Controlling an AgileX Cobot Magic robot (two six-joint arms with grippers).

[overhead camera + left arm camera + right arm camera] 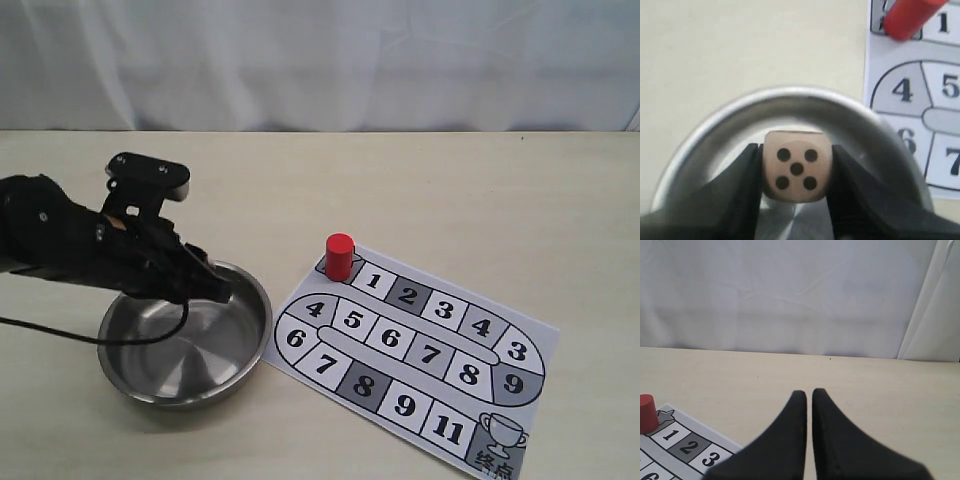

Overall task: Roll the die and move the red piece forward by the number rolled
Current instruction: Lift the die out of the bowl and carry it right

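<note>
My left gripper (797,167) is shut on the die (797,166), a pale tan cube showing five black pips, held over the steel bowl (715,132). From outside, the left gripper (218,291) reaches over the bowl's (250,345) left rim; the die is hidden there. The red piece (339,257) stands upright on the start square of the paper game board (530,325), just before square 1. It also shows in the left and right wrist views. My right gripper (809,392) is shut and empty, above bare table, out of the exterior view.
The game board (715,437) lies to the right of the bowl, with numbered squares and a trophy square (497,440) at its near right corner. A black cable (60,335) trails from the left arm. A white curtain (320,60) backs the table.
</note>
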